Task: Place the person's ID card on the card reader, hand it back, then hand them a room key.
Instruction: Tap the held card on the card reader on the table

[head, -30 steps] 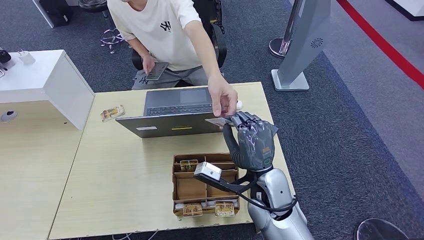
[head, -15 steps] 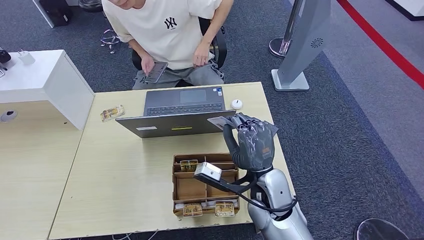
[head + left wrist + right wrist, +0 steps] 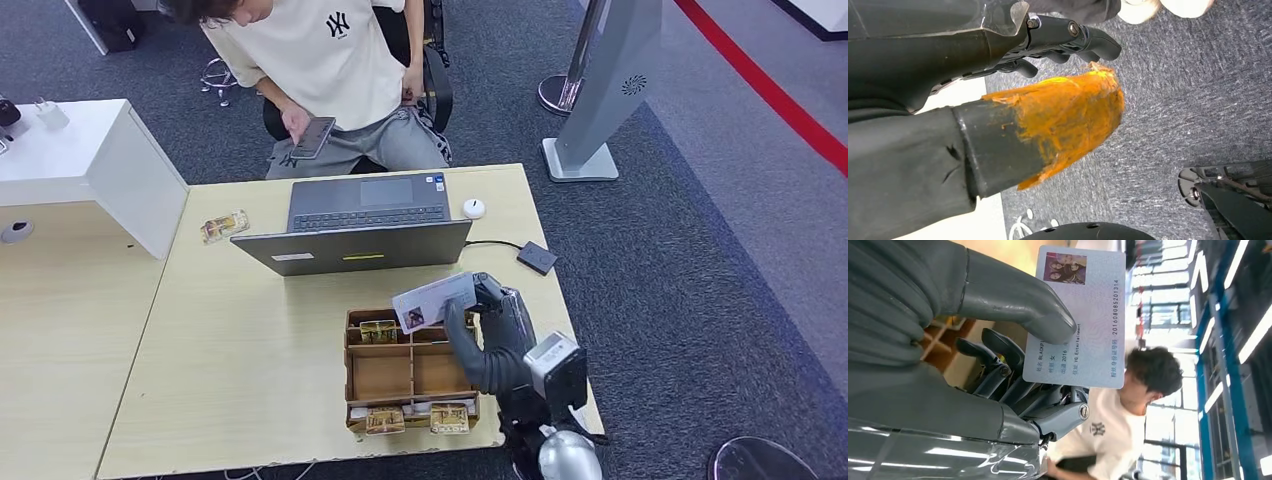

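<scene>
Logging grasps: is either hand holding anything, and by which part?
The right hand holds the ID card by one end, thumb on its face. The left hand holds nothing.

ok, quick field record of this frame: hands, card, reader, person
right hand: raised above the wooden organizer tray, pinching the ID card between thumb and fingers
ID card: printed face toward the right wrist camera, photo at one end
left hand: hanging over grey carpet, holding nothing
card reader: likely the small black square on a cable beside the laptop; nothing on it
person: seated behind the desk, phone in hand
</scene>
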`<action>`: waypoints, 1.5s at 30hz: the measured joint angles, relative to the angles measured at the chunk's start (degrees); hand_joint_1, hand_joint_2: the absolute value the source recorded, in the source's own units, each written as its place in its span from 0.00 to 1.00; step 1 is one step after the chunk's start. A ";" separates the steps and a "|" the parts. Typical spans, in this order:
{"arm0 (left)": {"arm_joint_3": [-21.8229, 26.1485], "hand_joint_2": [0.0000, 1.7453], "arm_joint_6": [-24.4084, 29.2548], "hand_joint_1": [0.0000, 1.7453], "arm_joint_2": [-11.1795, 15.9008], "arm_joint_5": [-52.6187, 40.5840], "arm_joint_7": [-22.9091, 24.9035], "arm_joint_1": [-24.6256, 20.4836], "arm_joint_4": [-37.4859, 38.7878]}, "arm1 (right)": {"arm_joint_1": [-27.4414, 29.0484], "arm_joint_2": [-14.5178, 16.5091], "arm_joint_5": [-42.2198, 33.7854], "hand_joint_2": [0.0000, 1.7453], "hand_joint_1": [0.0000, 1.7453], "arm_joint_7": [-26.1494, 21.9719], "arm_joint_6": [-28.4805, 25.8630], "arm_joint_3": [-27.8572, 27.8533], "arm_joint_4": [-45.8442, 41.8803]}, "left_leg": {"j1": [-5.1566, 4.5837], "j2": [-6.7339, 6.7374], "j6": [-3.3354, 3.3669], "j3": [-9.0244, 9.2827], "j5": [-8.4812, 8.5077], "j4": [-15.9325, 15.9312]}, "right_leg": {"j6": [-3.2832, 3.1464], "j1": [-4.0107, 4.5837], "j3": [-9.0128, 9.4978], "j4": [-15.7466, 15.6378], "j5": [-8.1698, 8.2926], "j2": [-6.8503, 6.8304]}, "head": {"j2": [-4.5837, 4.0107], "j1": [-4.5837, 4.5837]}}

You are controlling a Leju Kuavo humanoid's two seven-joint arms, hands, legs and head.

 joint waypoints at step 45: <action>5.27 0.00 1.71 0.00 0.09 4.01 -1.96 0.27 0.00 | 13.75 -0.83 23.73 1.00 1.00 5.18 3.15 -29.33 9.52 | -0.01 0.02 0.01 0.02 -0.01 0.00 | 0.00 -0.01 0.05 -0.02 0.00 -0.01 | 0.00 0.00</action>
